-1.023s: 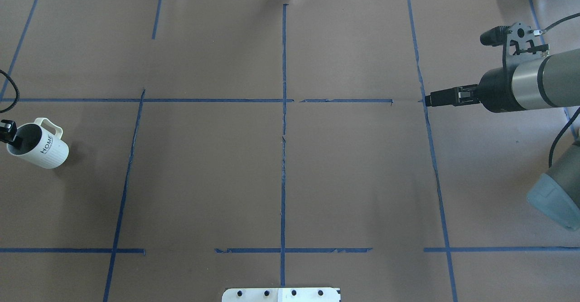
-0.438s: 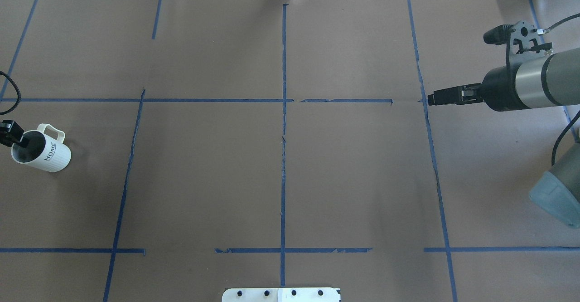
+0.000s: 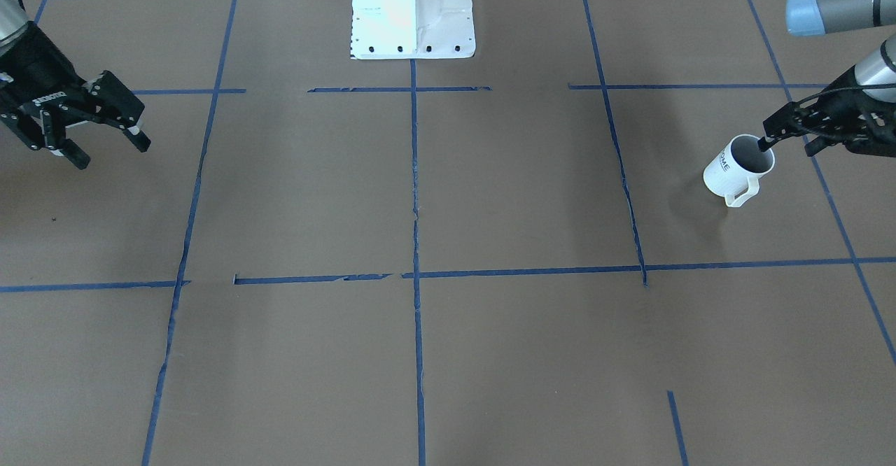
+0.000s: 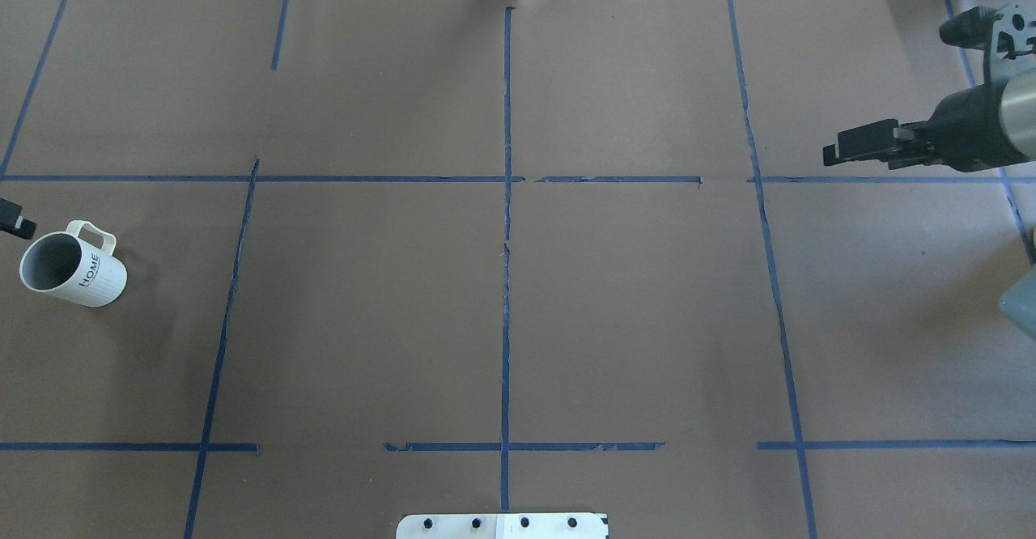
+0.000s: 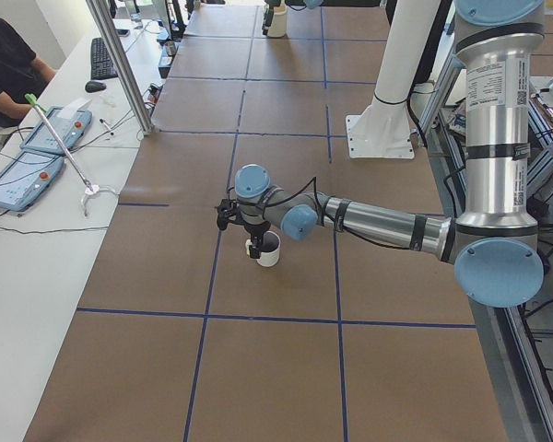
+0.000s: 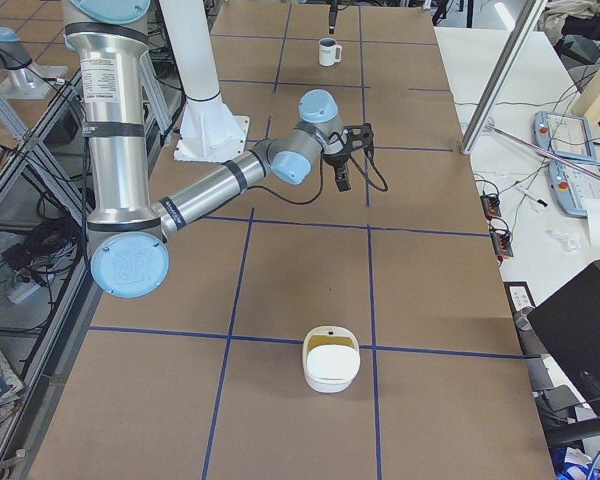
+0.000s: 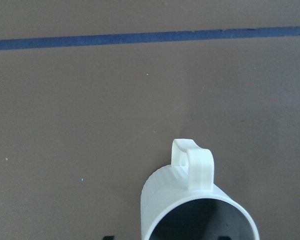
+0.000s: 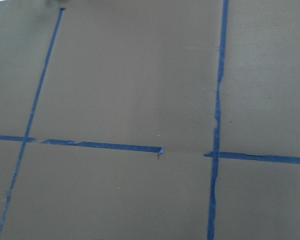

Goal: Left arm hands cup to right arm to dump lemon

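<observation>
The cream cup (image 4: 81,268) with "HOME" on its side stands near the table's left edge, handle pointing away from the robot. Its grey inside shows no lemon; the lemon is hidden or out of view. My left gripper (image 3: 768,137) hovers just above the cup's rim (image 3: 731,168), open, with nothing held. The left wrist view looks down on the cup's mouth and handle (image 7: 192,170), and two fingertips peek in far apart at the bottom edge. Far across the table, my right gripper (image 3: 112,153) hangs open and empty above the mat.
Blue tape lines divide the brown mat (image 4: 502,296) into squares. The white robot base plate (image 3: 413,11) sits at the near-centre edge. A white bowl-like container (image 6: 330,368) stands on the mat near the right end. A person sits at a side desk (image 5: 37,157).
The left gripper's finger has come out of the cup and risen above it, leaving the cup standing. The right gripper has pulled back to the right and slightly away.
</observation>
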Motion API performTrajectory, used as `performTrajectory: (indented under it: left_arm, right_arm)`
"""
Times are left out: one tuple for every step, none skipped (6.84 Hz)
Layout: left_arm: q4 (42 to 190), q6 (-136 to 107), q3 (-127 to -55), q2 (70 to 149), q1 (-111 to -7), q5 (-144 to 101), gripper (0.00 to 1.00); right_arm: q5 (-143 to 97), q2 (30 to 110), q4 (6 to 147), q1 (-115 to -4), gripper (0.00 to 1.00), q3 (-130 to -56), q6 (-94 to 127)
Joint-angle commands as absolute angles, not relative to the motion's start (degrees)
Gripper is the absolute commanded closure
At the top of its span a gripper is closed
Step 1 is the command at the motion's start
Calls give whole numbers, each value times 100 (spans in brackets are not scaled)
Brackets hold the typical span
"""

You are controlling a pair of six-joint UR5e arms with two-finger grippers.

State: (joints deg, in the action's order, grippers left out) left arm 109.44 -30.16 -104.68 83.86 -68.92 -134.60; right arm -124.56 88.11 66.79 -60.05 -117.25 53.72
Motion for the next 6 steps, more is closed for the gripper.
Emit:
performTrajectory:
  left_arm:
    - [10559, -1445, -10443, 8227, -8017, -13456, 0]
    - [9651, -336, -10537, 8270, -8555, -13456, 0]
    - [9120, 554, -10442, 8349, -8969, -13473, 0]
    - [9010, 684, -10241, 8384, -9078, -13508, 0]
    - [9000, 720, -9987, 8393, -9079, -13578, 0]
    - [8896, 651, -9854, 8394, -9079, -13623, 0]
  right_arm:
    - [-13311, 9068, 7974, -6956, 0, -11742, 4306]
    - [-13359, 9531, 8007, -7231, 0, -11751, 3515]
    - [-13377, 9928, 8024, -7416, 0, -11751, 2880]
    - [-13377, 10306, 8033, -7609, 0, -11734, 2422]
    - [-13386, 10631, 8059, -7925, 0, -11672, 1756]
    - [-13473, 10983, 8060, -8041, 0, -11681, 1575]
